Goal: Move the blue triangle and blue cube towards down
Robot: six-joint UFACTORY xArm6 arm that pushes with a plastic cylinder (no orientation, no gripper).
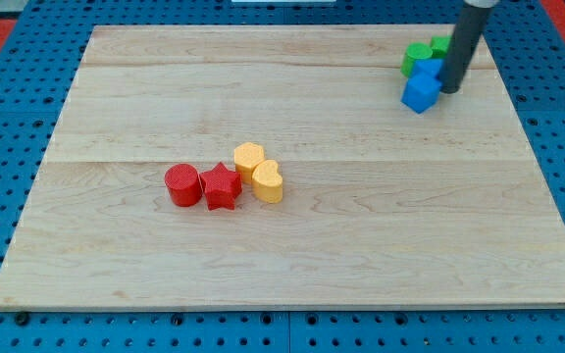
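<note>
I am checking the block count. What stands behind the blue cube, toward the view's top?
Behind the blue cube stand a second blue block and two green blocks. My tip hides their right parts.

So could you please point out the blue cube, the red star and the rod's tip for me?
Blue cube-shaped block [420, 92], camera view, on its front face.
Red star-shaped block [222, 186], camera view, on its top face.
My tip [451, 90], camera view, at the rod's very end.
</note>
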